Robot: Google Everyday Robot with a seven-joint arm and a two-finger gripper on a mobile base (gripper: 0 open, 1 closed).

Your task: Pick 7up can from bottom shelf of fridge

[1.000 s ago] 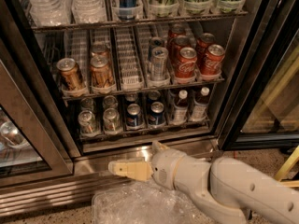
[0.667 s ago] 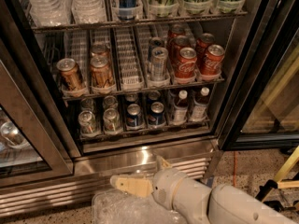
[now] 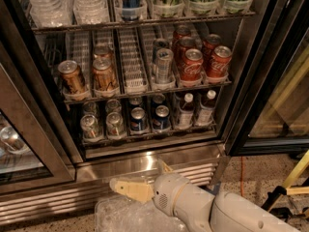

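Fridge (image 3: 120, 162), Coca-Cola cans (image 3: 193, 64), gripper (image 3: 135, 172) fingers (image 3: 130, 190) apart below

Floored in speckled, sandy terrazzo (image 3: 253, 178) at the lower right, crossed there by a thin orange cable (image 3: 242, 174) and met near the right edge by slanting yellow poles (image 3: 298, 172) and a black strut (image 3: 273, 197). Lit warmly and rather dimly, with a bright glare on the steel base of the fridge (image 3: 145, 159) and pale wooden shapes (image 3: 285, 105) glimpsed through the glass door on the right. Low in the middle, just before that steel base, the claw (image 3: 129, 188), above a sheet of crinkled clear plastic (image 3: 120, 216) spread along the bottom edge.
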